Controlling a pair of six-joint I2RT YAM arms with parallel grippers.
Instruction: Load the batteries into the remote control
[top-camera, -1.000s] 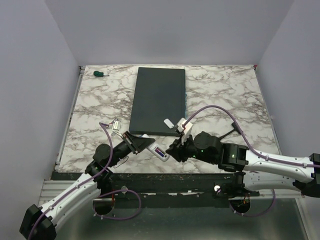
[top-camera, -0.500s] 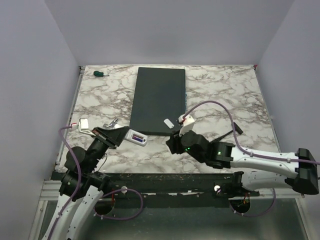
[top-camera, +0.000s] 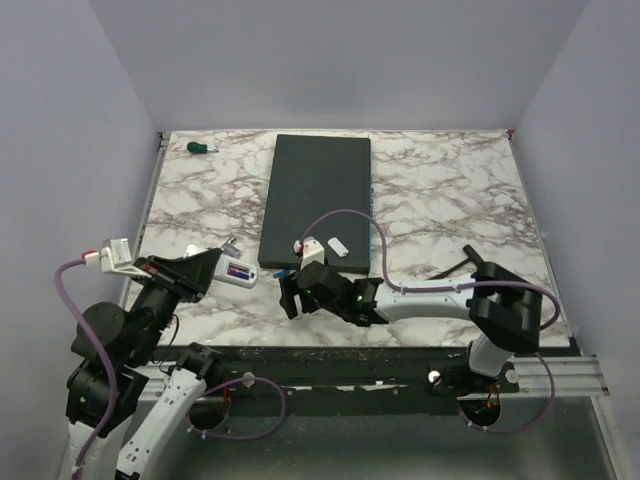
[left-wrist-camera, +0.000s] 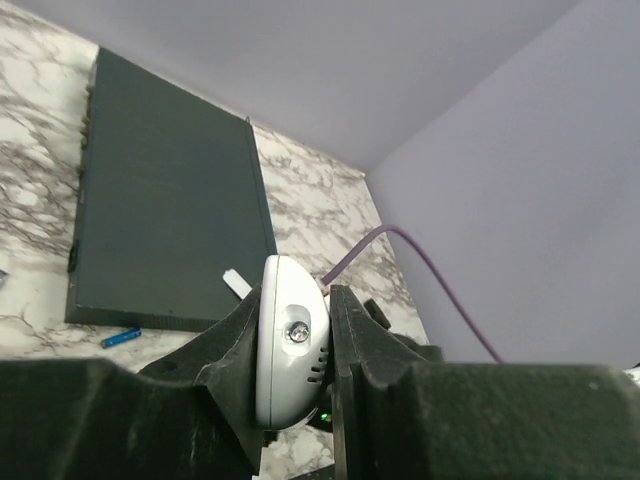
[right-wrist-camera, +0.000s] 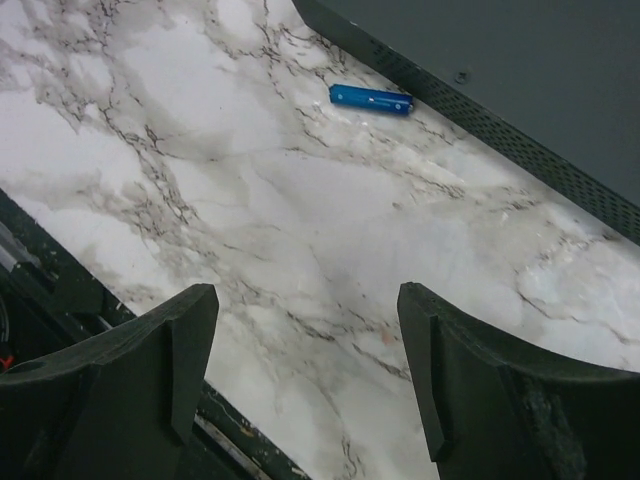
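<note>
Top external view: the remote control (top-camera: 249, 278) is clamped in the left end effector (top-camera: 222, 268) over the desk's (top-camera: 440, 180) near left part, with its bay side turned up (a purple-blue battery (top-camera: 236, 270) is seen inside it). The right end effector (right-wrist-camera: 305, 300) is spread wide over bare marble, and nothing is gripped by it. A blue battery (right-wrist-camera: 371, 98) is laid on the desk just beside the near edge of the dark grey slab (right-wrist-camera: 520, 60).

Left end effector (top-camera: 221, 268) clamps remote control (top-camera: 241, 273) beside dark slab (top-camera: 316, 195).
</note>
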